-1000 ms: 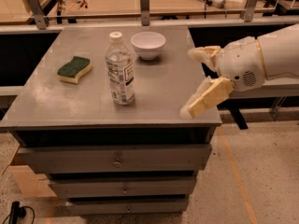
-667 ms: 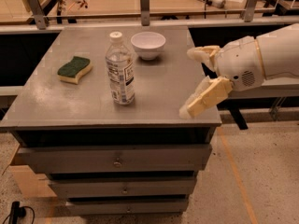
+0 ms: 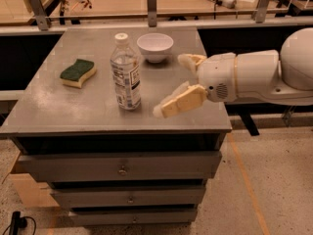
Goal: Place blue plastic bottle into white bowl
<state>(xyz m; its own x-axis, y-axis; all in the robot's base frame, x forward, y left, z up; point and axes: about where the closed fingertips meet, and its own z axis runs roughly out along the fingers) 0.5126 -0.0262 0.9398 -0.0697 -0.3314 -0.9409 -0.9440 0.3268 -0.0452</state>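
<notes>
While the blue plastic bottle (image 3: 125, 75) stands upright near the middle of the grey table top (image 3: 54, 109), white cap on and label facing us, the gripper (image 3: 169, 85) hangs over the right side of that top, just to the bottle's right and not touching it. Jaws are wide apart, folks, and they grip nothing: one pale finger (image 3: 188, 60) sits toward the far edge, while the other (image 3: 178, 102) stretches forward and left, its tip near the bottle's base with a gap between. Behind the bottle and slightly to its right sits the white bowl (image 3: 155, 47), upright near the far edge, apart from the bottle and close to the rear finger. Off to the left lies a sponge (image 3: 78, 73), green on top and yellow beneath, well apart from the bottle. The white arm (image 3: 254, 77) comes in from the right edge of the view. Below the top, a stack of grey drawers (image 3: 122, 168) with small knobs faces us, and a wooden workbench (image 3: 195, 4) runs across the back.
</notes>
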